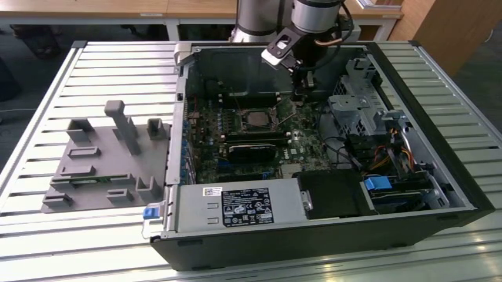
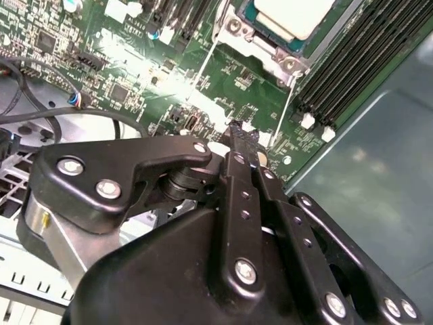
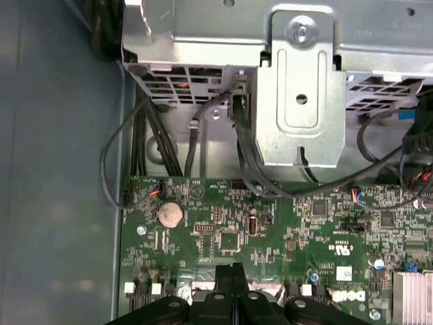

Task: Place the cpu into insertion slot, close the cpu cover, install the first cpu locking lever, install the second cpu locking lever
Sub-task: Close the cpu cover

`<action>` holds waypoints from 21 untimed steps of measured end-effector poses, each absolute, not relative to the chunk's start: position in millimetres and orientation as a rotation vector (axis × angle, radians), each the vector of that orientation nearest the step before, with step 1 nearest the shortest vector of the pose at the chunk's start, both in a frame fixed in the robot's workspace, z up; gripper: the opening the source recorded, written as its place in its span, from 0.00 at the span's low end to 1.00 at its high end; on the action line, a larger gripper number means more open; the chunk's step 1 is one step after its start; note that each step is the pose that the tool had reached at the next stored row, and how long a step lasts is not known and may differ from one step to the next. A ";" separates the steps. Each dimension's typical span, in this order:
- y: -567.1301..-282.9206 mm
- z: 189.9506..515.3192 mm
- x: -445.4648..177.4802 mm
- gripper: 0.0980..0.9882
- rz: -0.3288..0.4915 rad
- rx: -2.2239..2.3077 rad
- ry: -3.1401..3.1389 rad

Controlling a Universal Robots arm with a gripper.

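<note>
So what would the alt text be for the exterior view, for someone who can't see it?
A robot arm reaches down into an open desktop computer case lying on a slatted metal table, its jaws low over the motherboard beside the cpu socket. A grey plastic fixture sits at the exterior view's left.

The computer case (image 1: 408, 88) lies open on the slatted table (image 1: 47, 247), covering its centre and the exterior view's right half. A moulded fixture (image 1: 102, 158) sits on the table just beside the case wall on the exterior view's left.

Inside the case:
- The motherboard (image 1: 235, 135) lies flat on the case floor, toward the far edge.
- The cpu (image 1: 257, 120) lies at mid-board, with the memory sticks (image 1: 253, 141) just nearer.
- The power supply (image 1: 235, 208) runs along the near edge.
- The drive cage (image 1: 353, 111) stands by the wall on the exterior view's right.

The gripper (image 1: 300, 97) hangs above the board, between the cpu and the drive cage.
</note>
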State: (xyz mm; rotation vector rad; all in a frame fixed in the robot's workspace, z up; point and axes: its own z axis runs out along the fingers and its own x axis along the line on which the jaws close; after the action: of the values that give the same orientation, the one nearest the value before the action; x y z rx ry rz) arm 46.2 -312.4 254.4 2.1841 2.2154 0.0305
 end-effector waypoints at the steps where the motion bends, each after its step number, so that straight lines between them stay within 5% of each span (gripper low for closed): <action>1: -312.4 254.3 47.3 0.03 0.031 2.184 2.215; 21: -312.3 249.7 60.9 0.03 0.028 2.185 2.216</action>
State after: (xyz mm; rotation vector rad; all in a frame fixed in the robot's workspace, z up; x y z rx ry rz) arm 60.9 -312.3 249.7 2.1849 2.2161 0.0278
